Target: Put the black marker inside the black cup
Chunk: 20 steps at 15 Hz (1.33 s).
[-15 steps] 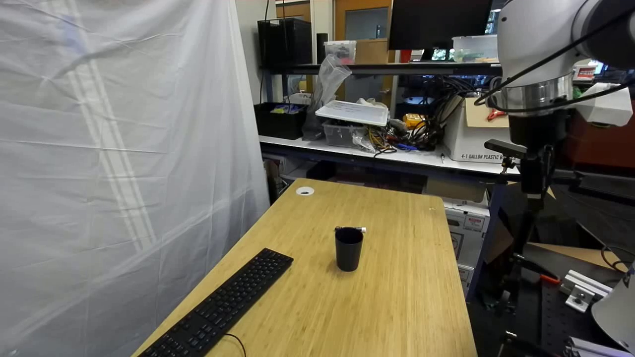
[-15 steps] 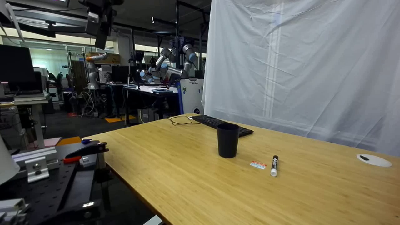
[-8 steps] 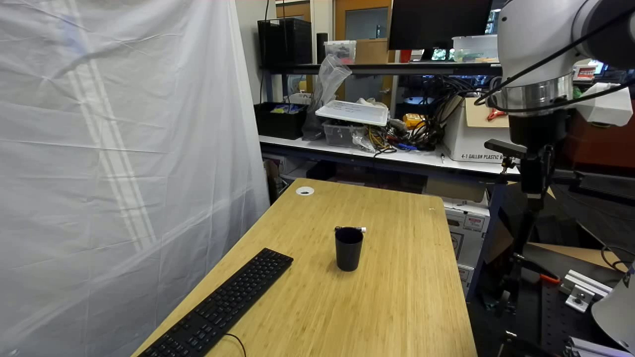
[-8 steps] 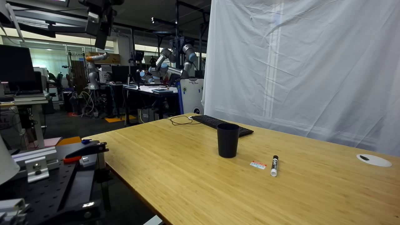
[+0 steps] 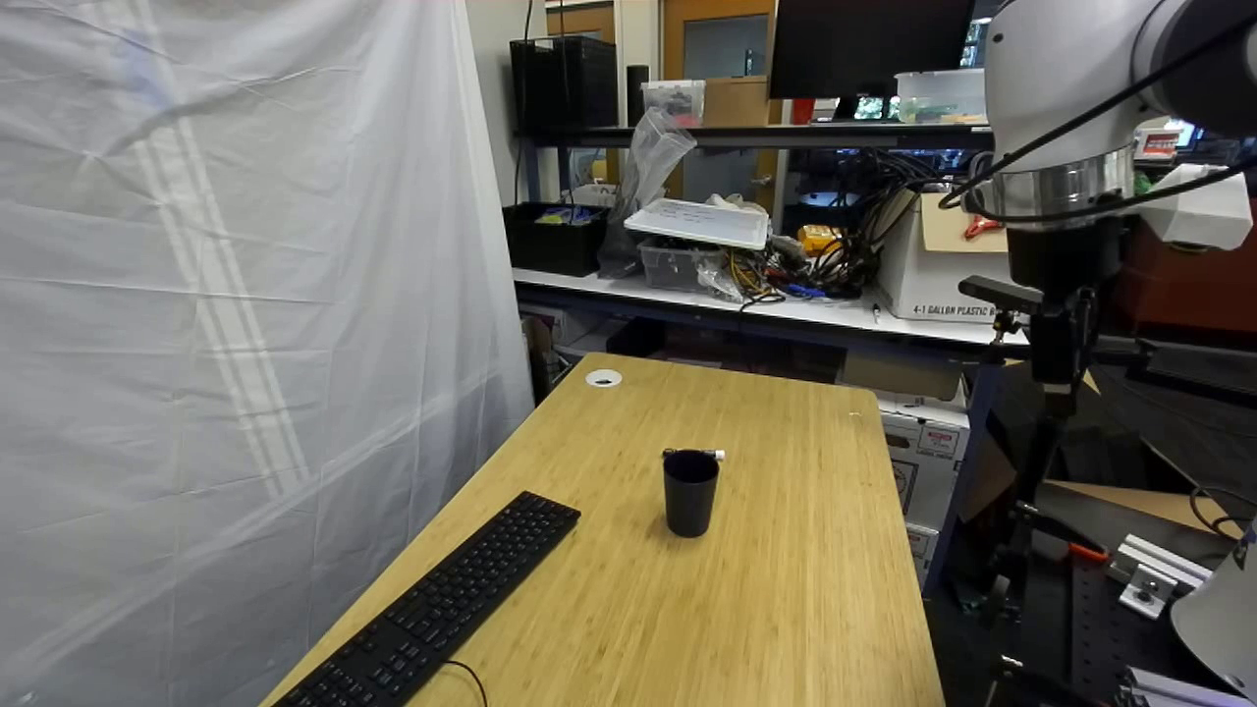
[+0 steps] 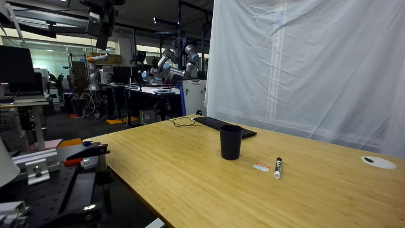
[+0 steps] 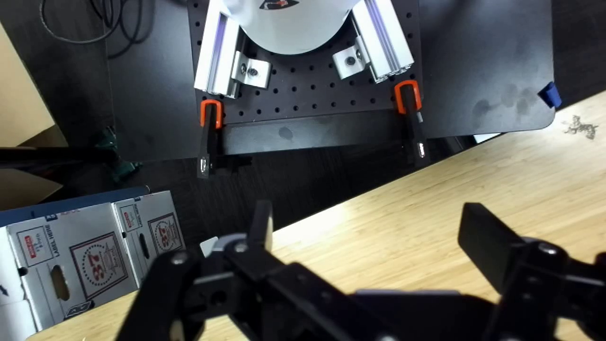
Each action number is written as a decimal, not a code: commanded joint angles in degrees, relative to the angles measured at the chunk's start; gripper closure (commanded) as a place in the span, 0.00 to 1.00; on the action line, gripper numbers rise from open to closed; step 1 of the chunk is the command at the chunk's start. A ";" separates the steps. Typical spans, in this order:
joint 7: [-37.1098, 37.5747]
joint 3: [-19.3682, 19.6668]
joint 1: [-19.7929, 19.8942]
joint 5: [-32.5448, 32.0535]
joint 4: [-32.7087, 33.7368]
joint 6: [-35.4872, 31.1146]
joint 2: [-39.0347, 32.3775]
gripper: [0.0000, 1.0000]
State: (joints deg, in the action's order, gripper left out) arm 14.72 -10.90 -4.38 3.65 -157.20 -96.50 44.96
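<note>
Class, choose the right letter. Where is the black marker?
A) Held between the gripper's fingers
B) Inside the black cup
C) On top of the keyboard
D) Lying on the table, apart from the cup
D: in an exterior view the black marker lies on the bare table, with a small printed patch between it and the black cup.

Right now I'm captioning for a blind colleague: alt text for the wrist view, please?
An open, empty gripper spans the lower foreground, with a wooden table behind it. Toward the top are a perforated black plate and two orange-ended clamps; white printed boxes are at lower left.
</note>
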 commanded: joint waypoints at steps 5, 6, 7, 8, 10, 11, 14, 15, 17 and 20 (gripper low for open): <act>-1.99 3.76 5.59 -10.34 5.62 -9.49 -9.85 0.00; -1.96 4.39 6.32 -11.61 7.02 -11.00 -11.98 0.00; -2.28 5.11 6.72 -12.34 8.83 -11.98 -14.34 0.00; -2.62 5.87 7.10 -12.94 10.52 -12.95 -16.68 0.00; -2.96 6.89 7.62 -14.10 14.25 -13.72 -21.95 0.00; -2.65 7.11 7.91 -15.25 15.62 -14.73 -24.33 0.00; -5.05 8.97 7.64 -16.55 18.58 -16.85 -30.71 0.00; -6.09 9.56 7.60 -16.87 19.33 -17.54 -32.79 0.00; -7.61 10.65 7.60 -17.04 21.01 -18.80 -36.67 0.00; -9.40 12.20 7.77 -17.45 24.62 -19.38 -41.95 0.00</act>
State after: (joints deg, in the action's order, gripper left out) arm 7.55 0.46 3.07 -13.01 -136.68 -116.26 7.14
